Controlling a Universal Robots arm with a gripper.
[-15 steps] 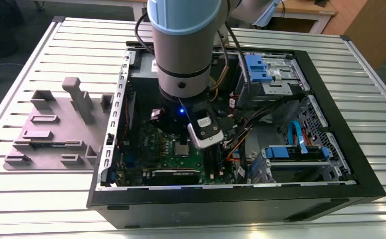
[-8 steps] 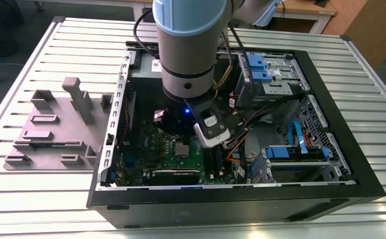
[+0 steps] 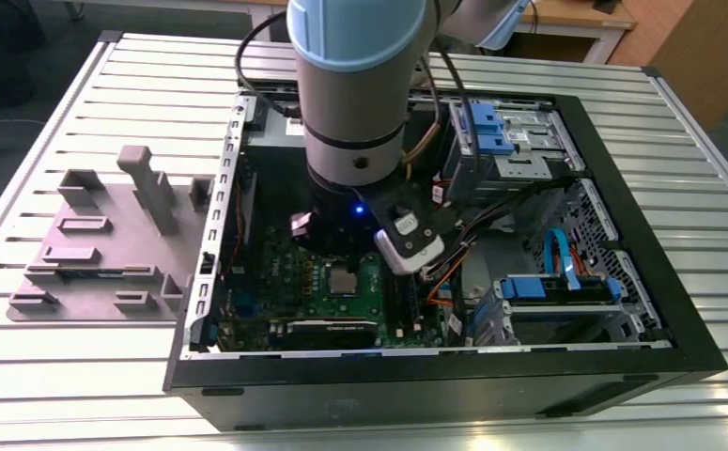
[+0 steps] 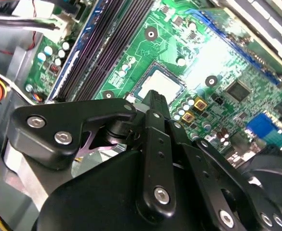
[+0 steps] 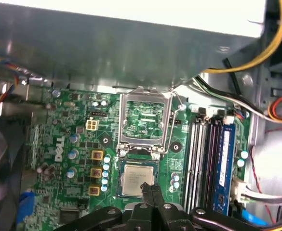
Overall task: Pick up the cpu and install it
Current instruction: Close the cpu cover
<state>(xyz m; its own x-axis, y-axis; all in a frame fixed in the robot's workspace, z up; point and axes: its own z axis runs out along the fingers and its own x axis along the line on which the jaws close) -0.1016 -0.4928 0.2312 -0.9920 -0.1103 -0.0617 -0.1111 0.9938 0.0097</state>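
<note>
Black hand (image 5: 148,186) closed, empty, tips over silvery square cpu (image 5: 137,175) lying flat on green motherboard (image 5: 73,144).

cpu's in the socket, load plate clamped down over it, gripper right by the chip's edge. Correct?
One thing is off: the load plate is not clamped down. It is flipped open, clear of the cpu, whose metal top lies bare in the first wrist view. The rest stands: the chip sits in place and the gripper is right by its edge.
</note>
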